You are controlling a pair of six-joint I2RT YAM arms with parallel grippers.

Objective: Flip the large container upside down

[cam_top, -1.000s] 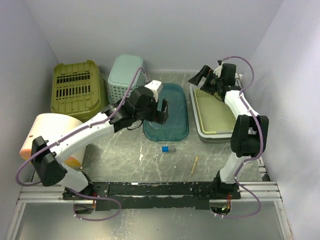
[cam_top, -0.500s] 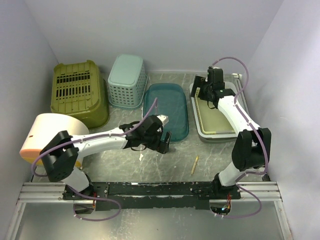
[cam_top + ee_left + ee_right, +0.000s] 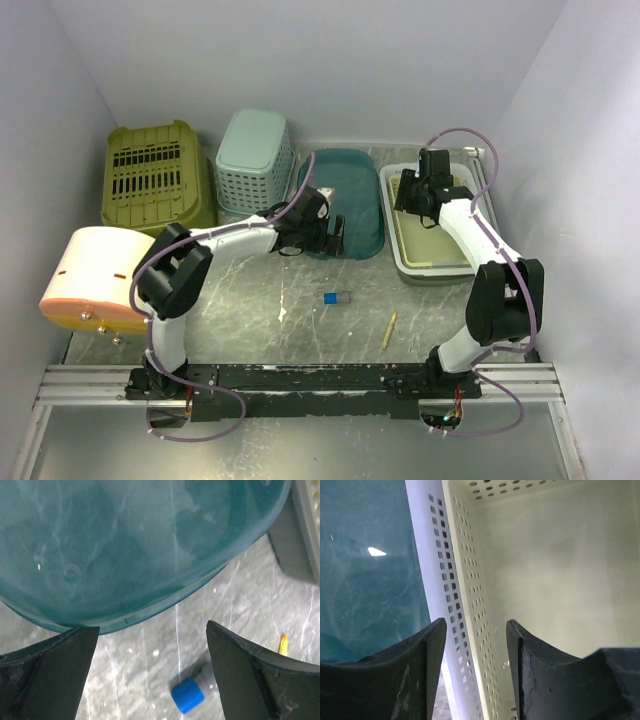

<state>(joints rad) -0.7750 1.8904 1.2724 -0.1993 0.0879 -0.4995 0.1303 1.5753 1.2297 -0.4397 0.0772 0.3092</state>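
The large teal translucent container [image 3: 350,200] lies on the table at centre back. It fills the top of the left wrist view [image 3: 125,545]. My left gripper [image 3: 333,236] is open at its near edge, and its jaws [image 3: 152,627] hold nothing. My right gripper [image 3: 405,196] is open. It straddles the left wall of the cream perforated basket [image 3: 560,570] that sits in a white tray [image 3: 400,255]. Its jaws [image 3: 476,622] stand on either side of that wall without touching it. The teal container shows beside it [image 3: 365,580].
A blue block [image 3: 331,297] [image 3: 187,696] and a yellow stick [image 3: 389,329] lie on the marbled table in front. An olive crate [image 3: 157,185] and a mint basket [image 3: 255,150] stand upturned at back left. A cream and orange drum [image 3: 95,280] lies at far left.
My left arm swung down toward the blue block, then back to the teal container's near edge. The container has shifted back and right. My right gripper lowered onto the basket's left wall.
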